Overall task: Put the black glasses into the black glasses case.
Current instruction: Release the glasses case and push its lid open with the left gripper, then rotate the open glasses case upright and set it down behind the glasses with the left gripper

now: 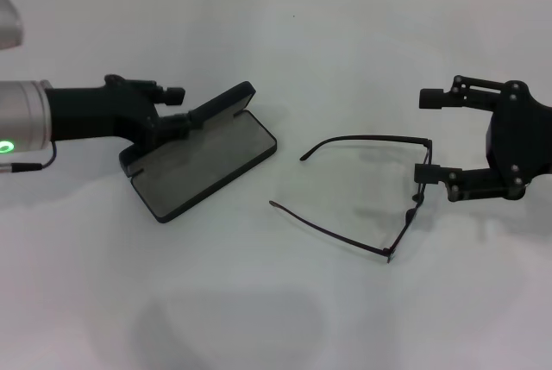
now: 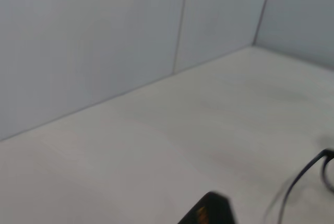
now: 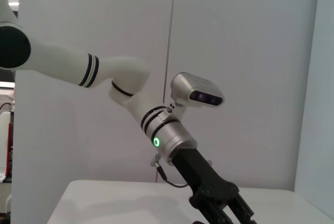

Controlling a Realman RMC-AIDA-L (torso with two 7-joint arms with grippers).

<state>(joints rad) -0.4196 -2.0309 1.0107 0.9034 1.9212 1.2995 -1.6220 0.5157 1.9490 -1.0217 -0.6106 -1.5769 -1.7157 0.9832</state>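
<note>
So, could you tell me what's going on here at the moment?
The robot is packing away a pair of spectacles. The left gripper is at the raised lid of the black glasses case, which lies open on the white table with its grey lining showing. The right gripper is open well above the front of the black glasses, which rest on the table beside the case with temples unfolded. Nothing is in the case yet.

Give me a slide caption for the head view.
Left gripper holds the black glasses case open; right gripper hovers above the black glasses.
</note>
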